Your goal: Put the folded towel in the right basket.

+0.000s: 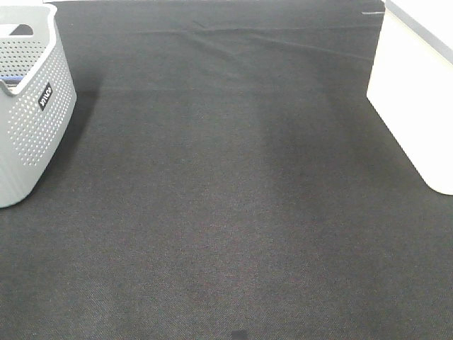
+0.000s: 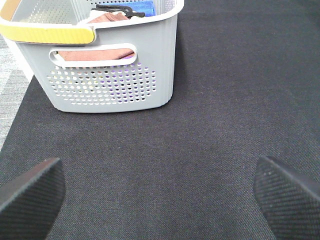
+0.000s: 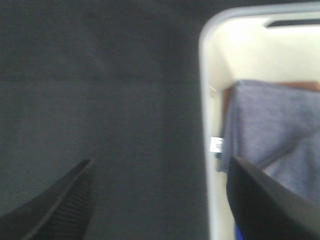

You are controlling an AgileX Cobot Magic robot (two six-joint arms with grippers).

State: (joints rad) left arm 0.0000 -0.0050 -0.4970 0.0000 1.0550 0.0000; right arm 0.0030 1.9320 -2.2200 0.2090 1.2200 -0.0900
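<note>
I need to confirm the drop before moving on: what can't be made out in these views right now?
- Exterior high: the inside of the white plastic basket is cut off by the right edge; neither arm shows.
- Right wrist: blurred; the grey-blue towel lies in that basket, but its fold is unclear.
- Left wrist: the wall of the grey perforated plastic basket hides most of a reddish cloth.

Black cloth table (image 1: 226, 212): grey perforated basket (image 1: 28, 120) left, white basket (image 1: 417, 106) right.
</note>
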